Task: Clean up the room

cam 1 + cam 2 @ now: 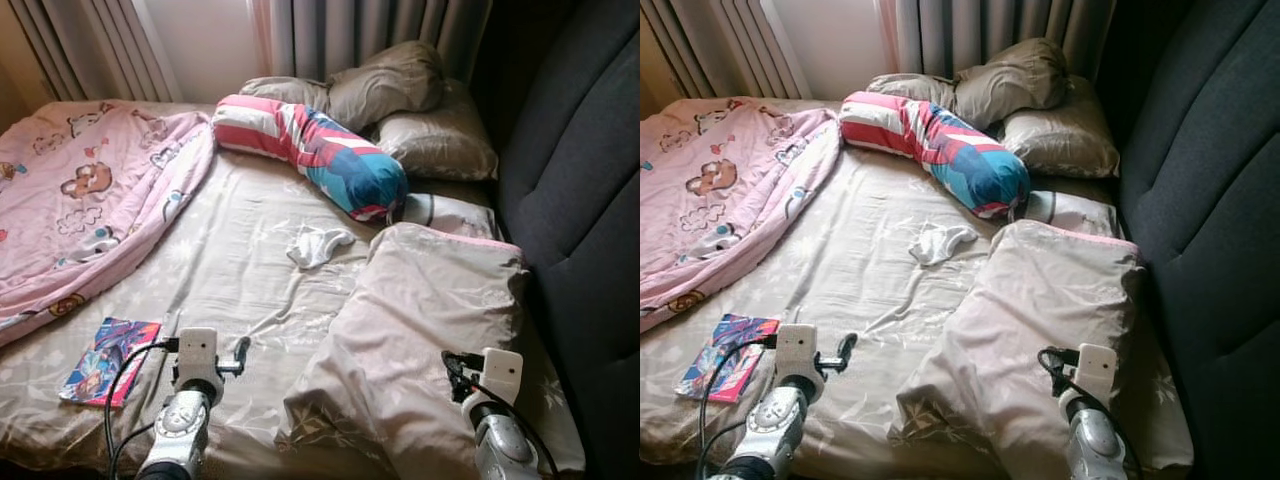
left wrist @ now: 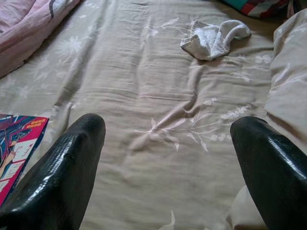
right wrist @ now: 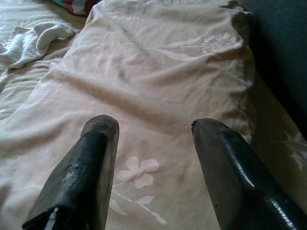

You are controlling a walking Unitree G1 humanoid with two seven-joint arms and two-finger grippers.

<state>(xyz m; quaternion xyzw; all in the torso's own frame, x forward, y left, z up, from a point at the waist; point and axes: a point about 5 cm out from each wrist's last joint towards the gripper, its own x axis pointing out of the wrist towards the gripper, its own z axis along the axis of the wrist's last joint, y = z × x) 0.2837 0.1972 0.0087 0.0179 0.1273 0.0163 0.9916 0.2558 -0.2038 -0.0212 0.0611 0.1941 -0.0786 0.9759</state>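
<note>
Bed (image 1: 250, 280): beige floral sheet, rumpled, dark padded headboard (image 1: 580, 200) on the robot's right
Blanket (image 1: 90, 190): pink, cartoon print, heaped on the far left of the bed
Near pillow (image 1: 420, 330): beige floral, lying flat at right beside the headboard
Bolster (image 1: 320, 150): striped pink, white and blue, lying slantwise at the head of the bed
Far pillows (image 1: 400, 100): grey-beige, stacked behind the bolster, by the curtains (image 1: 370, 30)
Magazine (image 1: 108, 360): bright cover, flat on the sheet near left, close to the blanket's edge
Sock (image 1: 318, 246): white, crumpled, mid-bed, between the bolster and the near pillow
Left gripper (image 2: 168, 158): fingers spread wide, holding nothing, over bare sheet, just right of the magazine
Right gripper (image 3: 153, 158): fingers spread, holding nothing, above the near pillow
</note>
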